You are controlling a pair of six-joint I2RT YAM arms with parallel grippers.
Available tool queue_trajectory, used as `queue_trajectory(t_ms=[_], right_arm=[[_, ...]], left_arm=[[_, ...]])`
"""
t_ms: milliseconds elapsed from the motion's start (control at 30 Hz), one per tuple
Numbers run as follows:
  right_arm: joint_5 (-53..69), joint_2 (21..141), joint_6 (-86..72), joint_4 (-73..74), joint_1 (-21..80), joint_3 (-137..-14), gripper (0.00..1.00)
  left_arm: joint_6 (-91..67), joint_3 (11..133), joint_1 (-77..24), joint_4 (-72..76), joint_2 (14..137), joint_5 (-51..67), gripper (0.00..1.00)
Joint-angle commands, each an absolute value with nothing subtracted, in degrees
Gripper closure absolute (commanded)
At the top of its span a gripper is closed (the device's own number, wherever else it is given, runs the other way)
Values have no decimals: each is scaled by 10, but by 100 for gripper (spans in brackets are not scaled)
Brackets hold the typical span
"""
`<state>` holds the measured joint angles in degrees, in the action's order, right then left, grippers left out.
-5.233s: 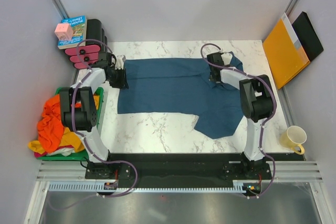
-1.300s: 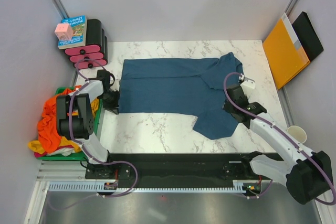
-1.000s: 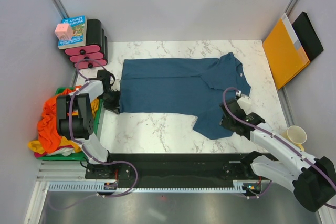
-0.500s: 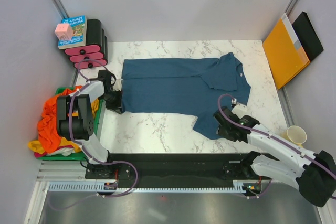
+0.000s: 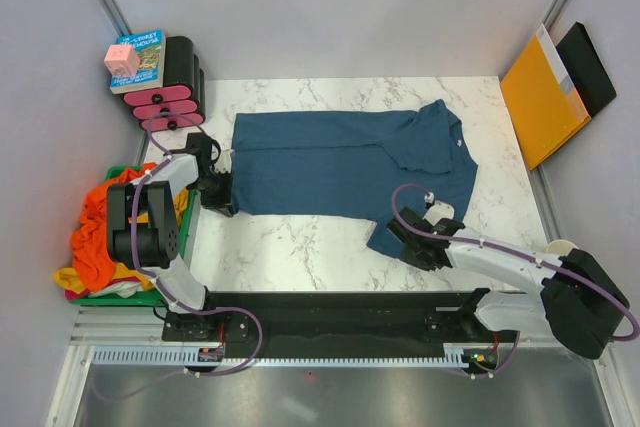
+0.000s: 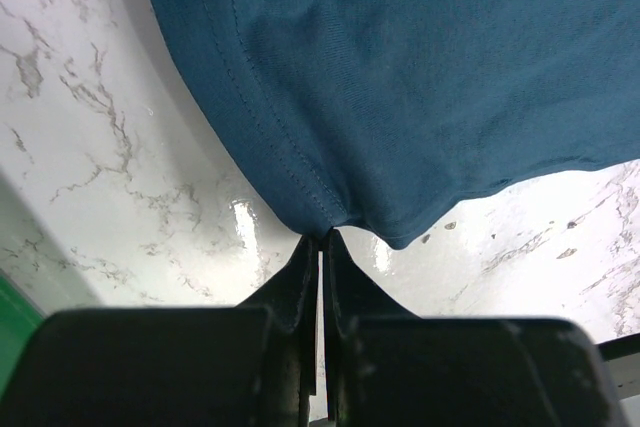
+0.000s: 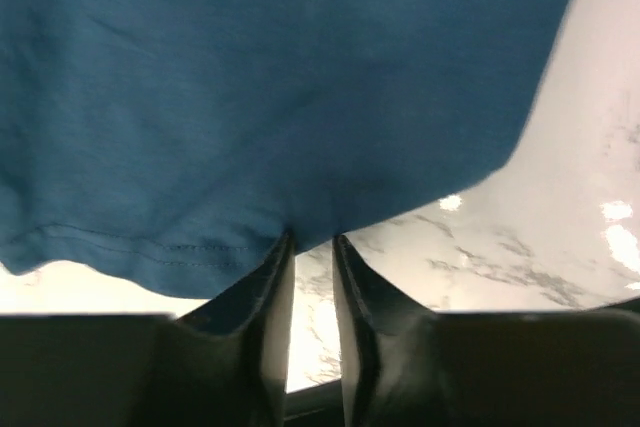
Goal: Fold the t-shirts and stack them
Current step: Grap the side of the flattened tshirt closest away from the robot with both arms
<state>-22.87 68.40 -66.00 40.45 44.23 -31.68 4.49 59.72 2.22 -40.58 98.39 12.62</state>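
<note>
The dark teal-blue t-shirt (image 5: 330, 162) lies spread flat on the marble table. My left gripper (image 5: 222, 197) is at its near left corner. In the left wrist view the left gripper (image 6: 321, 237) is shut on the shirt's stitched hem (image 6: 300, 177). My right gripper (image 5: 398, 237) is low at the shirt's near right edge. In the right wrist view the right gripper (image 7: 312, 239) stands narrowly open, its tips touching the edge of the cloth (image 7: 280, 77). The orange t-shirt (image 5: 98, 232) and the yellow t-shirt (image 5: 72, 277) lie crumpled at the left.
A green bin (image 5: 110, 297) off the table's left edge holds the orange and yellow shirts. A yellow mug (image 5: 562, 244) stands at the near right, partly behind my right arm. An orange folder (image 5: 540, 97) lies at the right. A book and pink cube (image 5: 122, 60) sit at the back left.
My right gripper has swept from the shirt's collar down its right side and leftwards to the near edge. My left gripper moved from the middle of the left edge to the near left corner.
</note>
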Motion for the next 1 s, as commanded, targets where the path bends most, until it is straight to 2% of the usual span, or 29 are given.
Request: queue_trajectory(t_ms=[0, 133, 167, 200, 533, 833, 867, 900, 967], right_arm=[[-264, 724, -714, 395, 458, -311, 78], [-284, 697, -719, 399, 486, -308, 90], [-288, 693, -720, 403, 488, -315, 98], [-293, 692, -721, 404, 488, -319, 100], [-387, 711, -688, 443, 525, -463, 100], [-382, 885, -608, 405, 524, -572, 100], [-379, 895, -604, 398, 525, -578, 97], [-382, 914, -598, 396, 525, -587, 84], [-393, 917, -596, 399, 525, -606, 68]], left_arm=[[45, 598, 21, -400, 957, 141, 98], [45, 597, 21, -400, 961, 143, 98], [45, 598, 22, -400, 962, 144, 98], [45, 599, 21, -400, 962, 144, 98], [46, 603, 22, -400, 962, 147, 98], [47, 604, 21, -400, 962, 148, 98], [47, 604, 21, -400, 959, 148, 98], [47, 603, 21, -400, 957, 146, 98], [49, 602, 21, -400, 954, 147, 98]])
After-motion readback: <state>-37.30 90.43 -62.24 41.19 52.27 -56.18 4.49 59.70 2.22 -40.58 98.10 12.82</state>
